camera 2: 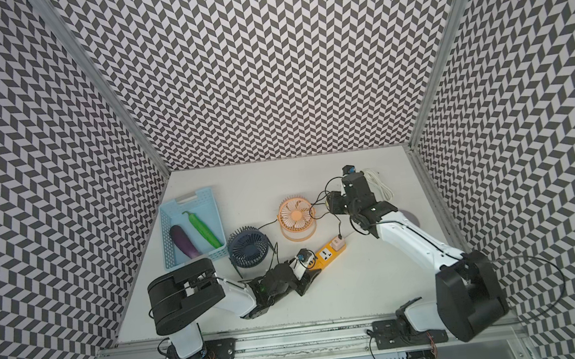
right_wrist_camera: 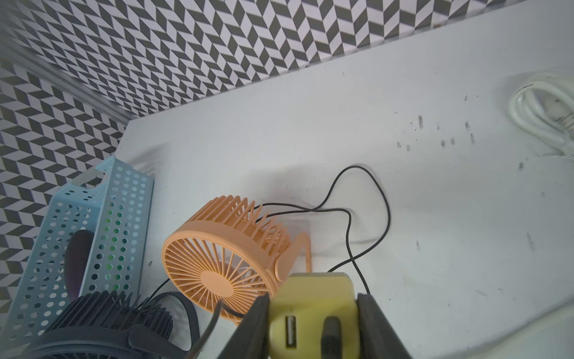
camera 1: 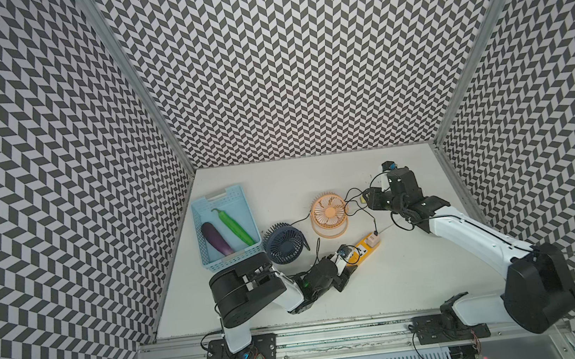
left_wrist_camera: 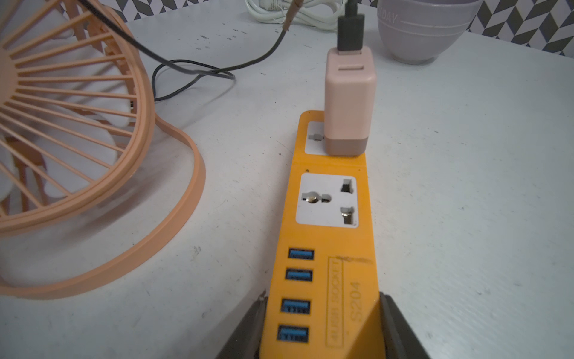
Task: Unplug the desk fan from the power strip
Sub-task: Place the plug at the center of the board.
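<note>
The power strip (left_wrist_camera: 329, 239) is a flat orange-yellow bar lying on the white desk (camera 1: 400, 278) near centre, angled so its far end points right. It sits right of the dark blue fan (camera 1: 283, 241) and nearer than the orange fan (camera 1: 328, 214). Its top face has 2 white-faced sockets and 4 blue USB ports in a row on the near half, with a printed label beside them (reads S204). The far socket has a pink adapter (left_wrist_camera: 349, 102) plugged in, with a black USB plug (left_wrist_camera: 350, 32) in its top. The near socket shows its holes.

The left hand (left_wrist_camera: 321, 335) is clamped on the strip's near end, one dark finger on each side. The right hand (right_wrist_camera: 313, 326) is just right of the orange fan, clamped on a yellow-green adapter (right_wrist_camera: 310, 298) with a black cable (right_wrist_camera: 331, 334) in it, well apart from the strip.

Counts:
- 2 fans
- 2 adapters
- 1 light blue basket (camera 1: 198, 238) at far left, holding 1 purple eggplant (camera 1: 216, 238) and 1 green pepper (camera 1: 234, 227)
- 1 grey bowl (left_wrist_camera: 422, 34)
- 1 coil of white cord (camera 2: 381, 182) at far right
</note>
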Controlling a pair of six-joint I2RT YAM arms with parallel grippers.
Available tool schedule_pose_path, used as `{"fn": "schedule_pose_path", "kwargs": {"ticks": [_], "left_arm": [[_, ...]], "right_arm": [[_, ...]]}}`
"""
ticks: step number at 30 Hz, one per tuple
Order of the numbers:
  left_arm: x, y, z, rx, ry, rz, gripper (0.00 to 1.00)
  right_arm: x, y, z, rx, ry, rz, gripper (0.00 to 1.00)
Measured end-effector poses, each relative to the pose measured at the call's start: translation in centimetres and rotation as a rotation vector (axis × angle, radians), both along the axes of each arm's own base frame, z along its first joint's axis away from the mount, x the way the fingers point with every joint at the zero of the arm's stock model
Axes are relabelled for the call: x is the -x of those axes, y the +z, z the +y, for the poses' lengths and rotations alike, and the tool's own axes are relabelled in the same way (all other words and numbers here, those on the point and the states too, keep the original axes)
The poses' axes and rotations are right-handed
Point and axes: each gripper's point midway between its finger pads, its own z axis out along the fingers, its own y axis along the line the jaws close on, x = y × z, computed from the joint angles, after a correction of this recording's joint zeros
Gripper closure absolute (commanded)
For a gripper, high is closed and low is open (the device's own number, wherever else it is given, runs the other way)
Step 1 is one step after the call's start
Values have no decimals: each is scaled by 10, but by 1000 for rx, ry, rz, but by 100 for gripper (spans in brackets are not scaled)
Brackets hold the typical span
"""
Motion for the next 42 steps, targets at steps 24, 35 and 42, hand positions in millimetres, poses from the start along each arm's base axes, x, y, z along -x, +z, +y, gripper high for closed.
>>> {"fn": "schedule_pose_path", "kwargs": {"ticks": [24,35,42], "left_arm": [[0,-1,-4,-1,-3,1,68],[0,-1,-4,-1,-4,1,68],[0,-1,-5,0,-5,1,68]], "right_arm": [[-32,-54,13,-121,40,165,95],[-4,-87,8,-105,66,248,93],[1,-90,13,-120,106,266,85]]}}
